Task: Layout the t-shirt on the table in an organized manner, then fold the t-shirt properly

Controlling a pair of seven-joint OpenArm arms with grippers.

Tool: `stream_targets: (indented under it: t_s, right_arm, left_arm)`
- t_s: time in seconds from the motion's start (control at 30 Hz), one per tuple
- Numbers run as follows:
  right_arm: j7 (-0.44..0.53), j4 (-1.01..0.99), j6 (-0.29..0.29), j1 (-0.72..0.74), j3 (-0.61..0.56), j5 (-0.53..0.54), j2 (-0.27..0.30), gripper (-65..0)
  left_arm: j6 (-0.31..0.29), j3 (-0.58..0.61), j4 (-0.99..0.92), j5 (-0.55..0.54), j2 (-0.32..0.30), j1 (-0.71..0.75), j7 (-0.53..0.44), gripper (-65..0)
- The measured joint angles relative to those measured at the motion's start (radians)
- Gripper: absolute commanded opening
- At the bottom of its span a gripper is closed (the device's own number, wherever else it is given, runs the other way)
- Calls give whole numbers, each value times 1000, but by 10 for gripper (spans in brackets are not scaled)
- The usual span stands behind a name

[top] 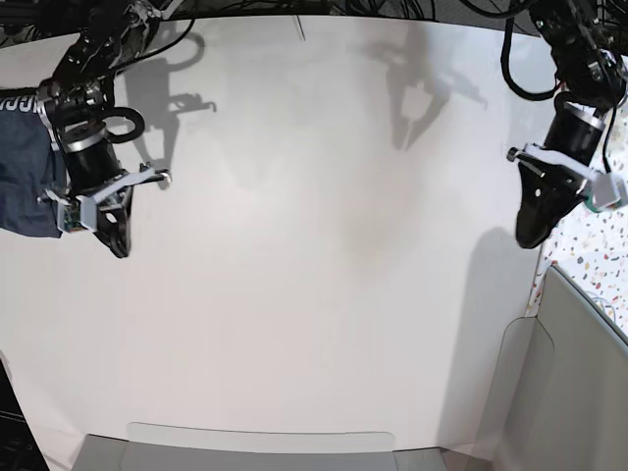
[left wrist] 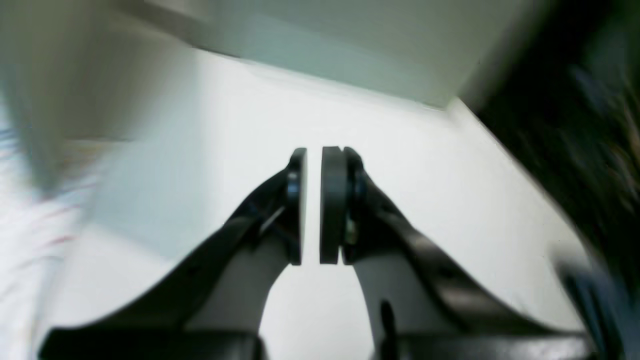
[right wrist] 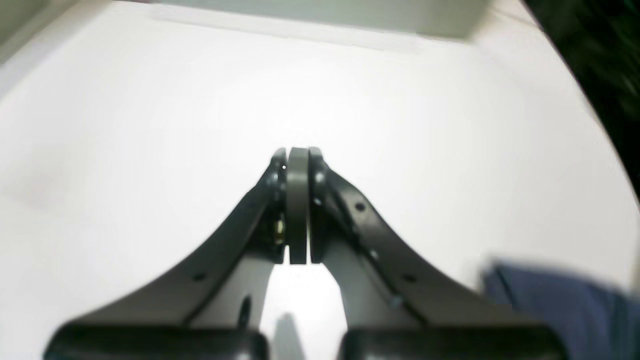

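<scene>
The dark navy t-shirt lies folded at the far left edge of the white table, partly hidden behind the arm there. In the right wrist view a blurred blue fold of the t-shirt shows at the lower right. My right gripper hangs just right of the cloth, and its pads are pressed together on nothing. My left gripper hovers near the table's right edge, far from the shirt. Its pads stand a narrow gap apart over bare table, with nothing between them.
A narrow white strip with colourful speckles runs along the right side. A grey panel stands at the lower right, and a pale grey strip lines the front edge. Black cables hang along the back.
</scene>
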Motion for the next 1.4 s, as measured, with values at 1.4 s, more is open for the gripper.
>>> stream_targets:
  t_s: [1.4]
  right_arm:
    - [270, -371, -85, -967, -426, -349, 87, -650]
  left_arm:
    - [153, 170, -472, 607, 331, 671, -402, -617]
